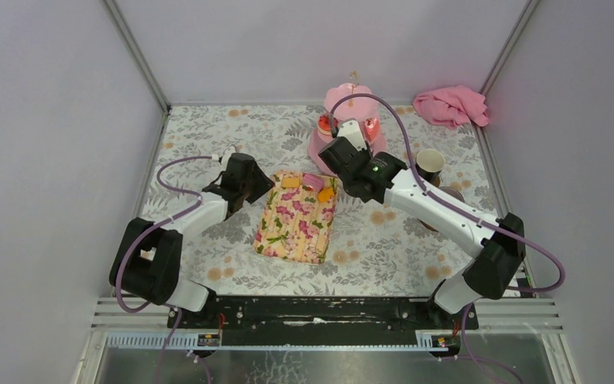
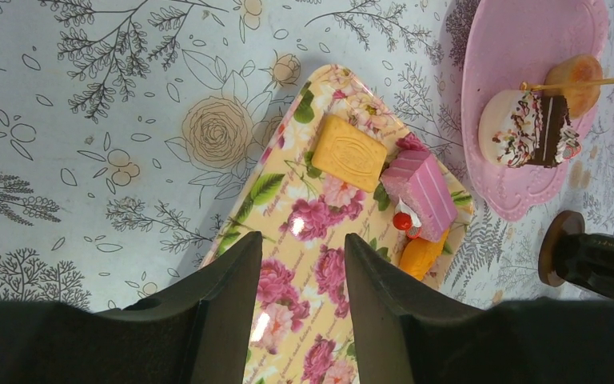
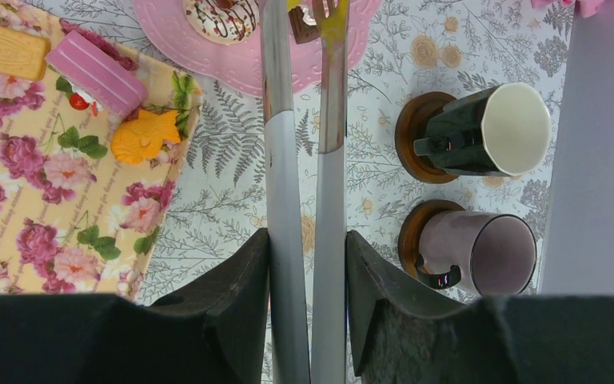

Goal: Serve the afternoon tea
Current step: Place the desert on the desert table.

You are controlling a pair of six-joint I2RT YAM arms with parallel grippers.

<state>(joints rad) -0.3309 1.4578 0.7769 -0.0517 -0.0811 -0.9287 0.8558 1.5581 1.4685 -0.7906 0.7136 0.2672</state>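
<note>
Over the floral tray (image 2: 320, 208), my left gripper (image 2: 302, 244) hangs with its jaws partly apart and nothing between them. At the tray's far end lie a yellow biscuit cake (image 2: 348, 152), a pink cake (image 2: 422, 188) and an orange cake (image 2: 422, 254). My right gripper (image 3: 305, 236) is clamped on metal tongs (image 3: 280, 160). Their tips reach the bottom tier of the pink stand (image 3: 232, 68), beside a drizzled doughnut (image 3: 222, 18), with a chocolate piece (image 3: 304, 22) between them. Right of the tongs stand a black mug (image 3: 480, 132) and a pale mauve mug (image 3: 472, 252), each on a brown coaster (image 3: 412, 128).
</note>
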